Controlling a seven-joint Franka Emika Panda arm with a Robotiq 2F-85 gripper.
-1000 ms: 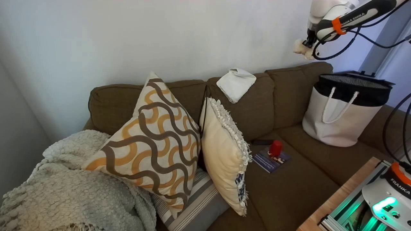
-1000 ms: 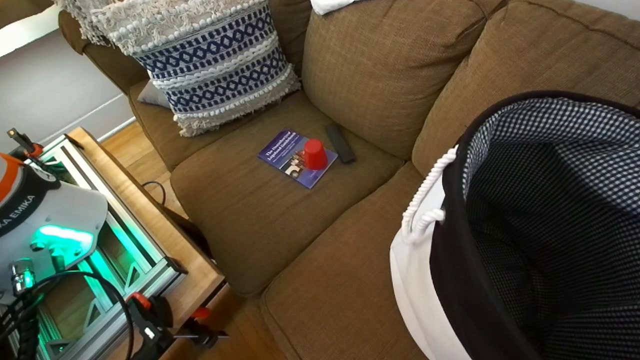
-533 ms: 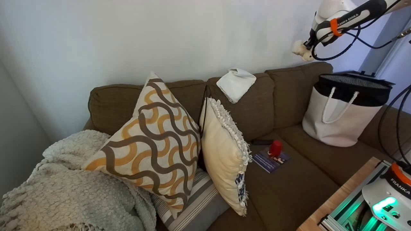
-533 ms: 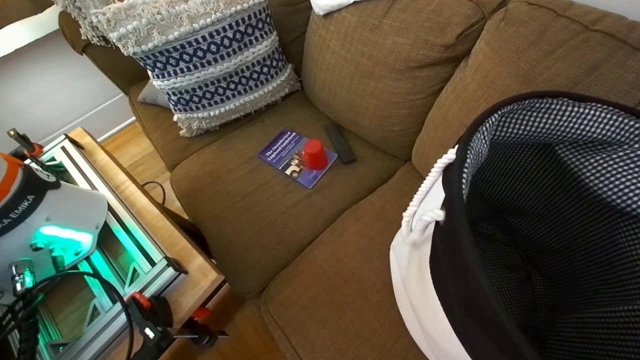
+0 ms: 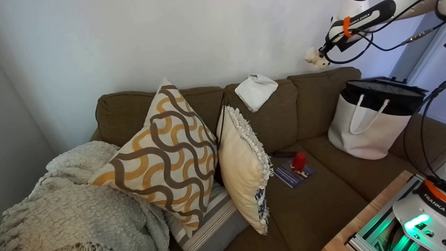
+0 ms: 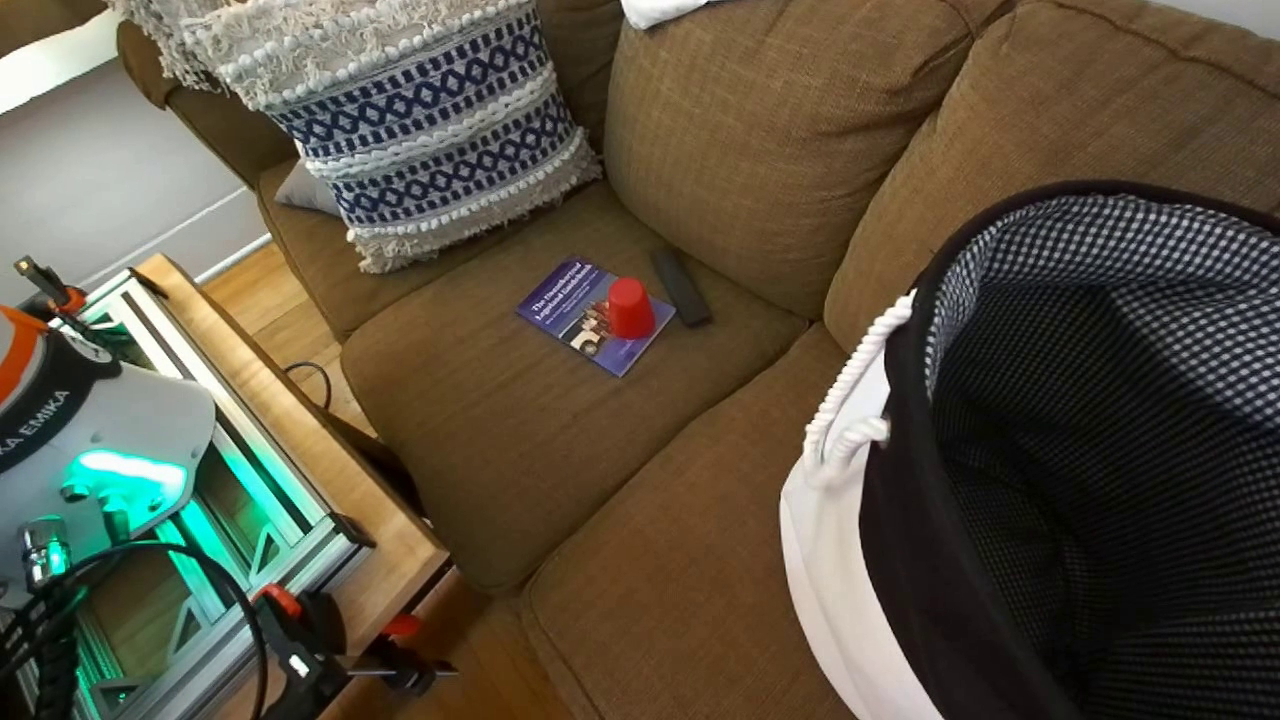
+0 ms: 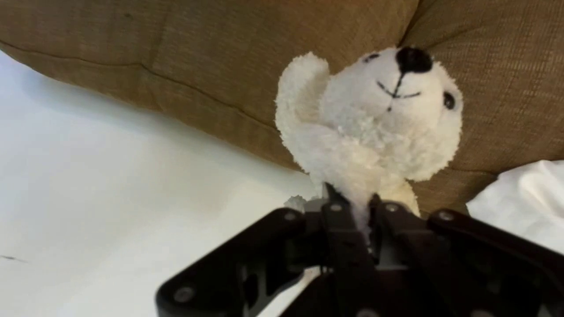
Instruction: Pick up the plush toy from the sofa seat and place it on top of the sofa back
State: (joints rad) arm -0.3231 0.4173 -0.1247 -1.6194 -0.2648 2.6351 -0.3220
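Observation:
The plush toy (image 5: 311, 55), a cream-white bear with a black nose, hangs in my gripper (image 5: 321, 52) above the sofa back (image 5: 324, 83), near the wall. In the wrist view my gripper (image 7: 352, 193) is shut on the toy's body, with soft white fabric pinched between the fingertips. The toy's face (image 7: 396, 101) points up in that view, and the sofa back (image 7: 211, 57) shows behind it. In an exterior view the toy is apart from the top edge. The sofa seat (image 6: 480, 400) shows in both exterior views. The gripper and toy are out of one exterior view.
A white folded cloth (image 5: 256, 91) lies over the sofa back, also in the wrist view (image 7: 524, 198). A white-and-black basket (image 5: 371, 129) stands on the seat. A red cup (image 6: 630, 308), booklet (image 6: 550, 300) and dark remote (image 6: 681, 288) lie there. Throw pillows (image 5: 167, 150) lean further left.
In an exterior view my gripper and the held toy have moved left and slightly down, along above the sofa back. The toy stays gripped. The sofa and other objects have not moved.

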